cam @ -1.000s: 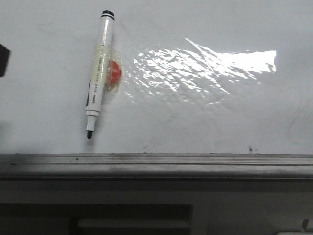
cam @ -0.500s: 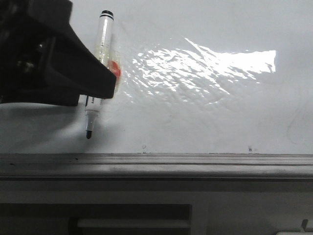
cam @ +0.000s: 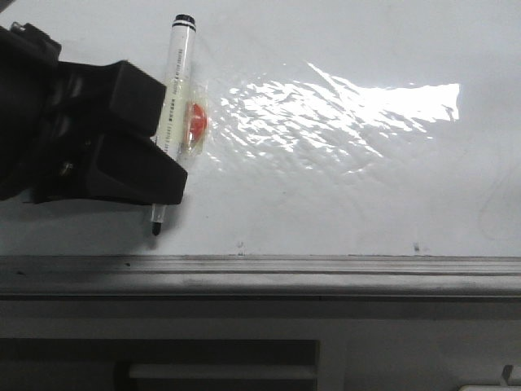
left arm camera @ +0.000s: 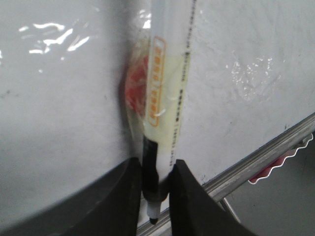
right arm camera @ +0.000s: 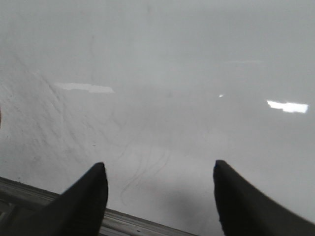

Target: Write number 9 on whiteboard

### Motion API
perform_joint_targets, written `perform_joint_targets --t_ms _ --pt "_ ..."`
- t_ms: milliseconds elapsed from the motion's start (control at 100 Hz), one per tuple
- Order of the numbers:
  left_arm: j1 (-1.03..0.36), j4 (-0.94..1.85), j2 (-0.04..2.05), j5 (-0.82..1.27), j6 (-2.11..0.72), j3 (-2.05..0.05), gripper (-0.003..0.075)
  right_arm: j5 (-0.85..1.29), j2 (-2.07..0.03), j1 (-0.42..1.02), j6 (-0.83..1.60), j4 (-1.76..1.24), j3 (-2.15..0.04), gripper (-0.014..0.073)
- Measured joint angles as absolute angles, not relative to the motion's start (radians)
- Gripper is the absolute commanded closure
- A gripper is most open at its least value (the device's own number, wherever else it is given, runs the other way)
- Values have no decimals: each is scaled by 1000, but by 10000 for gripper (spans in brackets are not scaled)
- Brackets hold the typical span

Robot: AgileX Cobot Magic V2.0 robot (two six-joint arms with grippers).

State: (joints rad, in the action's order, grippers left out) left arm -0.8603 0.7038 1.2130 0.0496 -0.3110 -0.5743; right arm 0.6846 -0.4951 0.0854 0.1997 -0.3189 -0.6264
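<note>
Marker [cam: 174,114] runs far-to-near on the whiteboard [cam: 342,195], its near tip end between the left gripper [left arm camera: 156,196] jaws, which flank it closely; right gripper [right arm camera: 157,196] jaws gape, empty.

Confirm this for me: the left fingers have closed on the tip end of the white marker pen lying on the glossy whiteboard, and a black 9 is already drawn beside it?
Not quite. The left fingers do grip the white marker pen at its tip end, on the glossy whiteboard, but no 9 is drawn; the front view shows only glare and faint smudges.
</note>
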Motion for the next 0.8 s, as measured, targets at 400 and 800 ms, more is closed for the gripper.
perform_joint_targets --t_ms 400,800 --pt "-899 739 1070 430 -804 -574 740 813 -520 259 736 -657 -626 186" --pt "-901 987 1026 567 -1301 -574 741 845 -656 429 1133 -964 -626 186"
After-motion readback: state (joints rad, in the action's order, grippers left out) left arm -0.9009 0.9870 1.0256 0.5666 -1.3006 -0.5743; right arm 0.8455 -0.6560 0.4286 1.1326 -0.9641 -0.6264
